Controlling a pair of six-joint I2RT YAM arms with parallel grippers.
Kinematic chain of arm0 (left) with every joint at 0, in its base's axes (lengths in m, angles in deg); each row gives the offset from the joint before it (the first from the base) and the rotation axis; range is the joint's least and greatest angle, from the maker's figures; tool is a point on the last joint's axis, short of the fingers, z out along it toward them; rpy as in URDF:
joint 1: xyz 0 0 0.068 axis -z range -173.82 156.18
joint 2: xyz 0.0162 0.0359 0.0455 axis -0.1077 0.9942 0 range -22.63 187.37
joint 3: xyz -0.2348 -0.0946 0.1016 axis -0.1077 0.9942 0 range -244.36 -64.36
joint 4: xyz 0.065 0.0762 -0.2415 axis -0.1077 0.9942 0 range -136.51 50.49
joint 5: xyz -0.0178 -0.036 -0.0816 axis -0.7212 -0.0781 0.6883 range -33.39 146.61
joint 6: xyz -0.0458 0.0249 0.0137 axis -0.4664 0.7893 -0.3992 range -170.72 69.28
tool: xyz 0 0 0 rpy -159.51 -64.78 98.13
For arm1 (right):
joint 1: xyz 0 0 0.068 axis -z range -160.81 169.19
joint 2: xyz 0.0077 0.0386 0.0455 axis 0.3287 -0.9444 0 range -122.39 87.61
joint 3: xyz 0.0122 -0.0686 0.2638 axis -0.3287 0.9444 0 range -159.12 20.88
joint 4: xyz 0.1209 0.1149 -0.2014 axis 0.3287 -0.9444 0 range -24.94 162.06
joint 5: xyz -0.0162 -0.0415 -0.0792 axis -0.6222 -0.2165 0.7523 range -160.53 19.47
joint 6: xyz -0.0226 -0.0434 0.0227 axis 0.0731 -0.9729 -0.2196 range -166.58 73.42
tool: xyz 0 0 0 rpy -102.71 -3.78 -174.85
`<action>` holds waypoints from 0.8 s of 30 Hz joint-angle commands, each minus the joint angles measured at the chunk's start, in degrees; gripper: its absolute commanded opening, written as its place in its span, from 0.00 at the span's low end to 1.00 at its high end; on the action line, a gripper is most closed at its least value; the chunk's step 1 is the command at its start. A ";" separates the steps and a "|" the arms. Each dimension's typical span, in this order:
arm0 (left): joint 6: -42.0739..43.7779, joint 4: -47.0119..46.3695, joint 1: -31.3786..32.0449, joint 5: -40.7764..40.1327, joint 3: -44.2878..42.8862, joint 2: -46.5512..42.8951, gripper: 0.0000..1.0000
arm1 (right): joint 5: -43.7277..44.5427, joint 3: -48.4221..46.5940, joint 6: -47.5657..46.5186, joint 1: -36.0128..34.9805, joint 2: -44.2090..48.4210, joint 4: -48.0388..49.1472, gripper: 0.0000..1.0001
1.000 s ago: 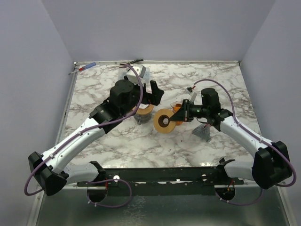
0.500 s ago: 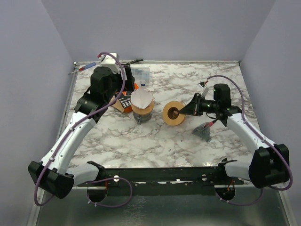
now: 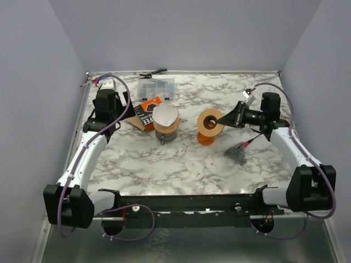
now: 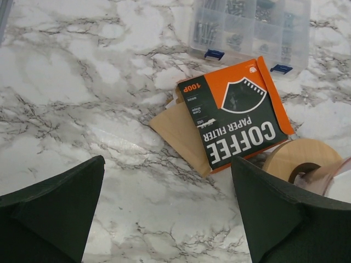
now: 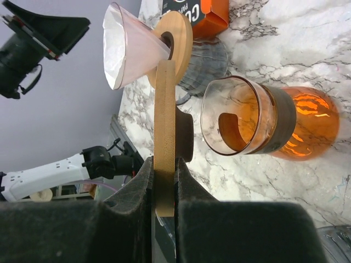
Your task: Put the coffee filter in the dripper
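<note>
A white paper filter (image 3: 165, 114) sits in the clear cone dripper (image 3: 166, 124), which rests by its wooden collar on a grey glass server. The right wrist view shows the filter (image 5: 112, 46) too. My left gripper (image 3: 109, 112) is open and empty at the far left, apart from the dripper; in its wrist view the gripper (image 4: 167, 164) hangs over the marble by the coffee filter box. The orange coffee filter box (image 4: 241, 118) has a brown filter (image 4: 184, 134) sticking out. My right gripper (image 3: 224, 120) is shut on a wooden ring (image 5: 164, 131), held on edge beside the orange carafe (image 5: 285, 123).
A clear parts organizer (image 3: 156, 87) lies at the back behind the filter box (image 3: 147, 113). A small grey object (image 3: 236, 152) lies under the right forearm. Pliers (image 3: 155, 72) and a red-tipped tool (image 3: 97, 80) lie along the back edge.
My left arm has pulled back to the left, away from the dripper, leaving the white filter in it. My right gripper has carried the wooden ring rightward to the orange carafe.
</note>
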 commanded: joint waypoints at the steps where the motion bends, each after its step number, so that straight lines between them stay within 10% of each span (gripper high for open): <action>1: -2.53 -2.01 -1.72 -0.80 2.73 -1.43 0.99 | -3.42 -2.94 1.79 0.87 -1.99 2.83 0.00; 24: -3.18 -4.49 -2.53 0.16 6.26 -4.20 0.99 | -4.19 -0.82 4.04 1.12 -10.36 10.01 0.02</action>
